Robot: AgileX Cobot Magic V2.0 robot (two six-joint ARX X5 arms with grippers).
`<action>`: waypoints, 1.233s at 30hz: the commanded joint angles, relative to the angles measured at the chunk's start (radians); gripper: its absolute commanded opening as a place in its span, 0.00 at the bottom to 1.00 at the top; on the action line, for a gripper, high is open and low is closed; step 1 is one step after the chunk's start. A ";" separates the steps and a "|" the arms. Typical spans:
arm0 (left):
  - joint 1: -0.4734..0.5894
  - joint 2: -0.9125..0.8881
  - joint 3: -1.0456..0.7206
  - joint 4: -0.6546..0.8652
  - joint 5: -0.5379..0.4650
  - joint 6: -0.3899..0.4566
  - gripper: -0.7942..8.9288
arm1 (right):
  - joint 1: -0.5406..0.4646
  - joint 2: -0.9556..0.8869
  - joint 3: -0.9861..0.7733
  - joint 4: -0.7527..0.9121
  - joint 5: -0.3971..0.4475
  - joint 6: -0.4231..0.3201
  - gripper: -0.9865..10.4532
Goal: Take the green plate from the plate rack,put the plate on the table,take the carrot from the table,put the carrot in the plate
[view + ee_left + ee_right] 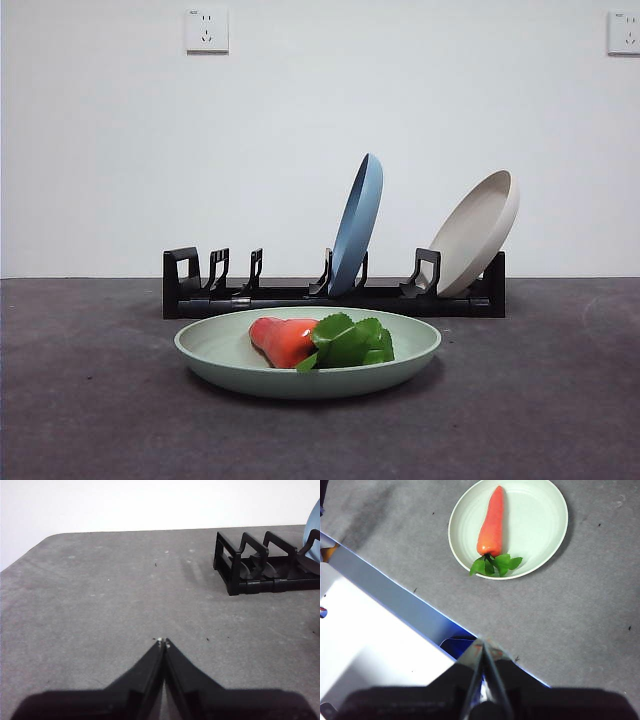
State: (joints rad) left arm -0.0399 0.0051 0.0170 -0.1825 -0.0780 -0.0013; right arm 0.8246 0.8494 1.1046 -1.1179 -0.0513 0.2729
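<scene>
My left gripper (163, 642) hovers over bare table (90, 400), jaws pressed together, near the plate rack (300, 296) at its empty left end. In front of the rack the green plate (220, 350) lies flat with the carrot (283, 339) inside, leaves rightward. A blue plate (358, 222) and a beige plate (480, 230) stand farther right in the rack. My right gripper (483, 647) is also pressed together, well apart from the plate.

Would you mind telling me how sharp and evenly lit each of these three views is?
Front view: even, soft light; the green plate and carrot look crisp, with a faint shadow under the plate on the table. Left wrist view: the left gripper is dark and soft-edged, the plate rack sharper. Right wrist view: the right gripper is blurred.
</scene>
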 commanded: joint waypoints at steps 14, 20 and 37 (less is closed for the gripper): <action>0.003 -0.003 -0.014 0.005 0.003 -0.006 0.08 | 0.001 -0.002 -0.005 0.006 0.002 -0.005 0.09; 0.003 -0.003 -0.014 0.005 0.003 -0.006 0.08 | -0.017 -0.013 -0.005 0.019 0.048 -0.066 0.09; 0.003 -0.003 -0.014 0.006 0.003 -0.006 0.08 | -0.731 -0.456 -0.503 0.632 -0.080 -0.211 0.09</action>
State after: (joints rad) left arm -0.0399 0.0051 0.0170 -0.1825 -0.0780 -0.0013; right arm 0.1074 0.4141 0.6540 -0.5293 -0.1287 0.0845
